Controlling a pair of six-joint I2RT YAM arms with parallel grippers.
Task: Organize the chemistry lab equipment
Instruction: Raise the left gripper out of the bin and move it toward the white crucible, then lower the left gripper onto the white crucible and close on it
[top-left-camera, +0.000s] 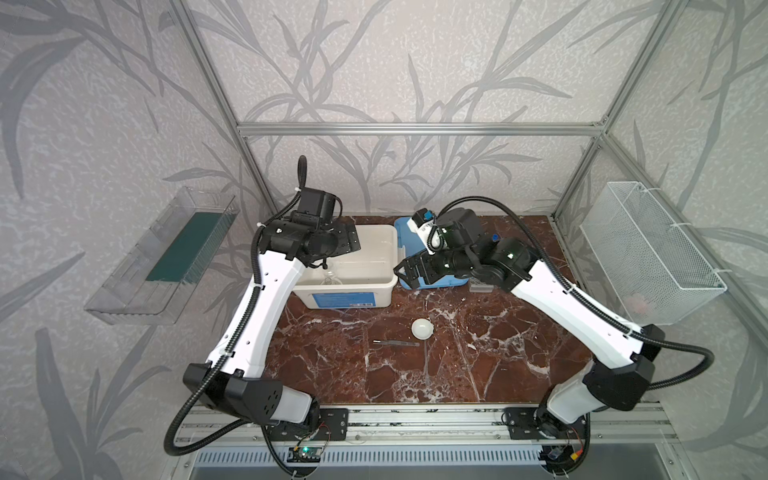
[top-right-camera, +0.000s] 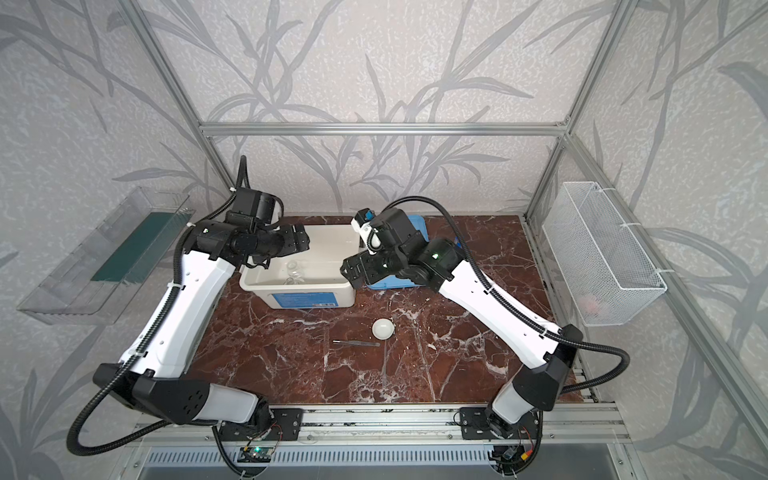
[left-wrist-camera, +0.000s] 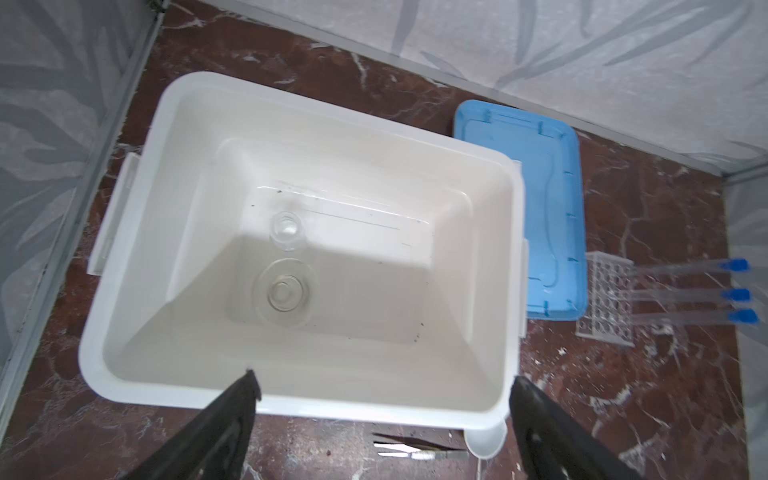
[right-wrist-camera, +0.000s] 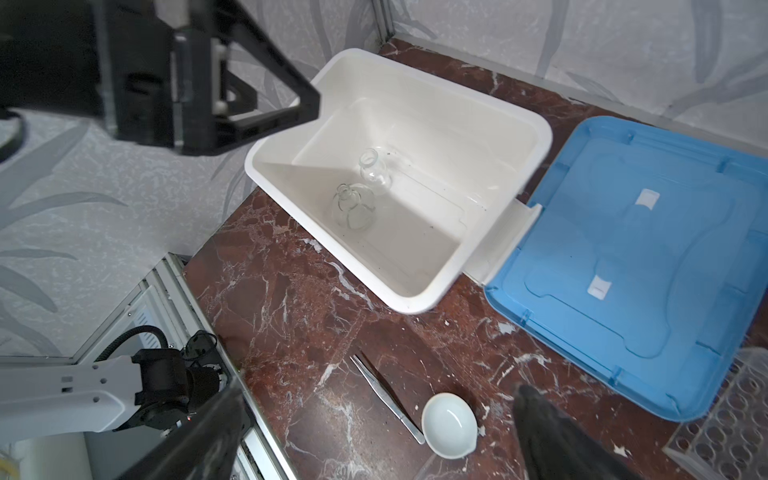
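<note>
While the two glass flasks (left-wrist-camera: 286, 230) already sit inside the white tub (left-wrist-camera: 332, 104), the rest waits outside. The dish (top-left-camera: 422, 329) and tweezers (top-left-camera: 395, 343) lie near each other on the table (top-left-camera: 332, 374), and the rack (left-wrist-camera: 606, 299) with three tubes (left-wrist-camera: 685, 295) stands beside the blue lid (left-wrist-camera: 536, 174). The left gripper (left-wrist-camera: 384, 380) and right gripper (right-wrist-camera: 378, 390) both gape wide, empty.

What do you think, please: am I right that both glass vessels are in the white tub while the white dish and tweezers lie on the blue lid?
Not quite: the white dish and tweezers lie on the marble table, off the blue lid, as the right wrist view shows. Both glass vessels are in the white tub.
</note>
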